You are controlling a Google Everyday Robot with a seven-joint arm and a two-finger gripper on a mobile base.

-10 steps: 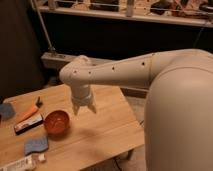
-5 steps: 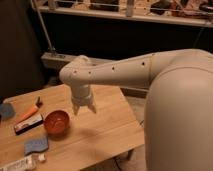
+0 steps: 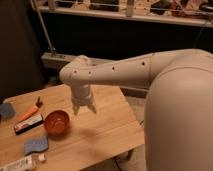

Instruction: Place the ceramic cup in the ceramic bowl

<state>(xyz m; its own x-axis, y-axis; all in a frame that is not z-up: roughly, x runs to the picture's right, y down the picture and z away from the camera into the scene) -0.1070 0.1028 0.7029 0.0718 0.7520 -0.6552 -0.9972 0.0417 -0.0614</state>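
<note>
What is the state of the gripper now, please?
Gripper: open, fingers empty, hanging above the table beside the ceramic bowl.
</note>
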